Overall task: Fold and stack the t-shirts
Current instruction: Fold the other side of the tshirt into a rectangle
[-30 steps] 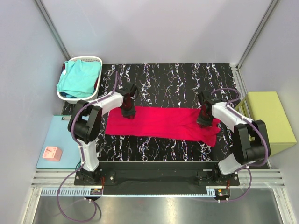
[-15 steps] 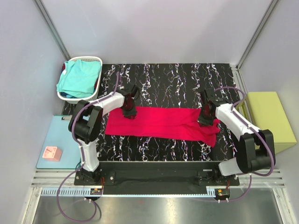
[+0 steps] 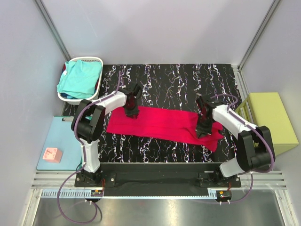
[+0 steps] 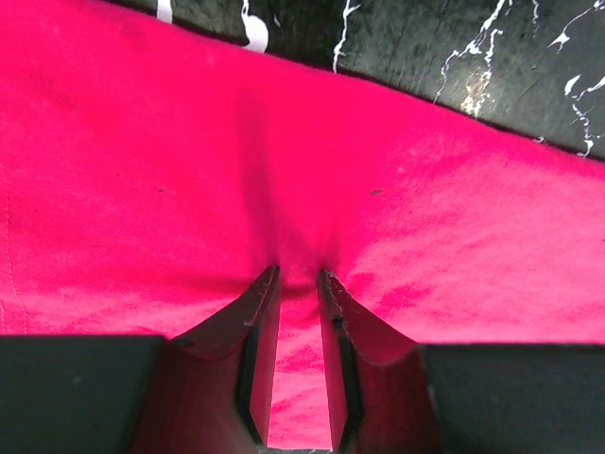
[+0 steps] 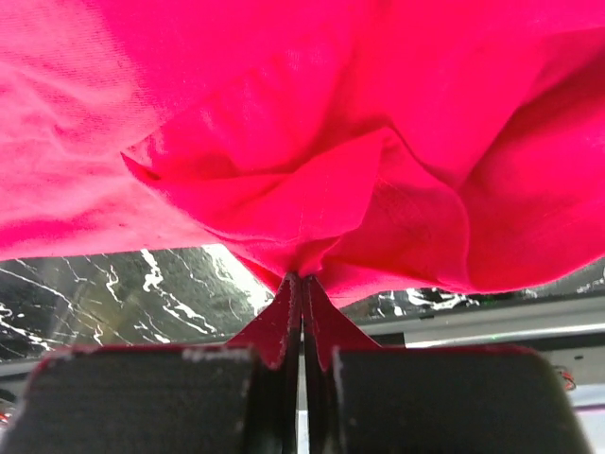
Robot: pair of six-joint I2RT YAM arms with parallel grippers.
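Left arm: elbow out at the left worktop [image 3: 174, 80] edge, white forearm angled in towards the middle, wrist tipped down onto the cloth
Left hand [image 4: 298, 276]: at the far left edge of the red shirt [image 3: 164, 123]; fingers [image 4: 255, 322] narrowly apart, tips pressed into the cloth, a small pucker pinched between them
Right arm: elbow folded out at the right worktop edge, forearm angled in and away from the base, wrist bent down
Right hand [image 5: 301, 277]: fingers pressed together on a bunched fold near the shirt's right end; this fold is raised, with marbled worktop showing beneath it in the wrist view
Red shirt: a long band across the middle of the worktop, flat on the left, creased and gathered on the right, its right end dropping towards the near edge
Turquoise shirt [image 3: 77, 77]: heaped in the white basket [image 3: 87, 59] at the far left corner, well apart from both hands
Mat [image 3: 61, 136]: light blue, left of the worktop, beside the left arm
Block [image 3: 273, 120]: yellow-green, right of the worktop, beside the right arm
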